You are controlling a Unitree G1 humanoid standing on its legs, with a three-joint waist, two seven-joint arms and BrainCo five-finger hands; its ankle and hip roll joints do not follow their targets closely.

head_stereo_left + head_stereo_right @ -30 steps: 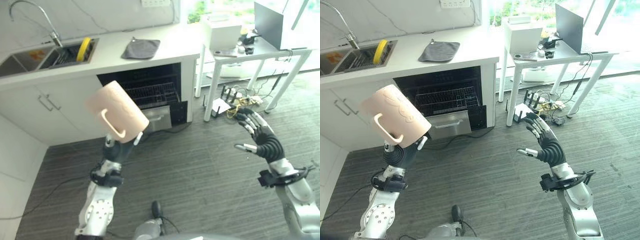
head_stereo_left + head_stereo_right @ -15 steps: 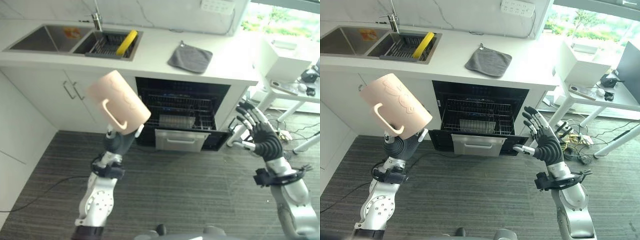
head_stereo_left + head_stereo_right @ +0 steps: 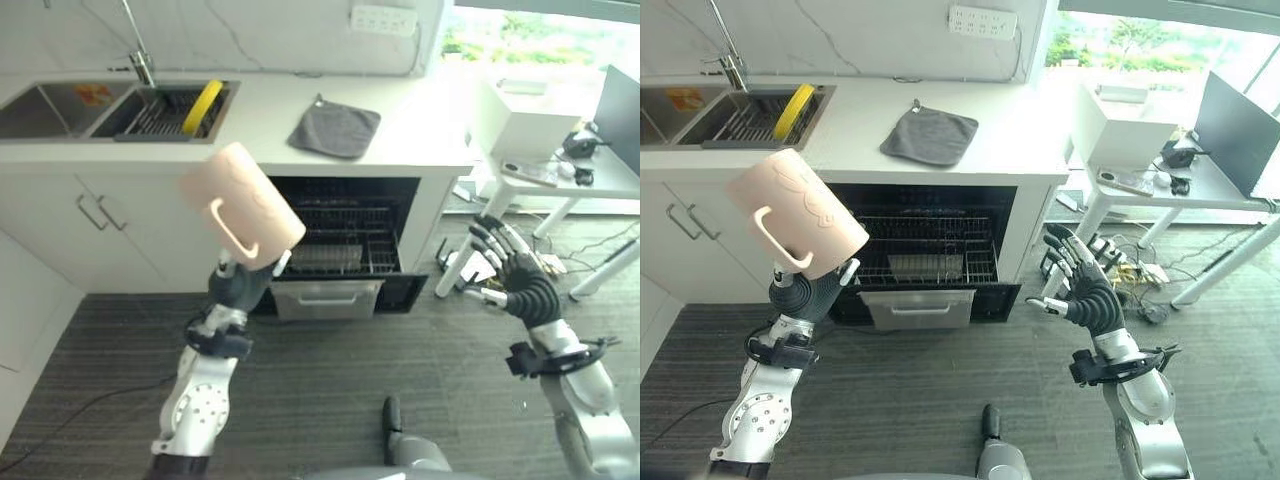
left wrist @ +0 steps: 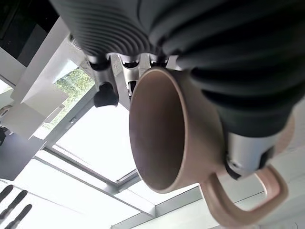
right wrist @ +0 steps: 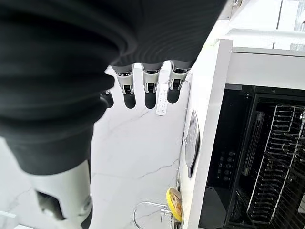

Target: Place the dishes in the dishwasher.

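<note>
The left hand [image 3: 810, 292] is raised in front of the robot with its fingers and thumb curled round a pale pink mug [image 3: 797, 213], carried base-up with its mouth toward the wrist and its looped handle turned out to the side — a hold that keeps the mug well above the floor and apart from the white counter [image 3: 1000, 140] while the robot stands back from the cabinets. In the left wrist view the thumb presses the mug's wall just above the handle and the fingers wrap the far side of the rim, so the hold looks secure. The dishwasher [image 3: 925, 250] under the counter stands open, its door down and a wire rack [image 3: 940, 240] showing inside, holding no dish yet; the mug is well apart from it, so the carry is probably only partway done. The right hand [image 3: 1085, 295] hangs free on the other side with straight, spread fingers and nothing in it, likely kept clear for balance or to steady the rack. A grey cloth [image 3: 929, 135] lies on the counter above the opening, and a yellow plate [image 3: 793, 109] stands on edge in the sink's drying rack [image 3: 745, 122] — probably a later load.
</note>
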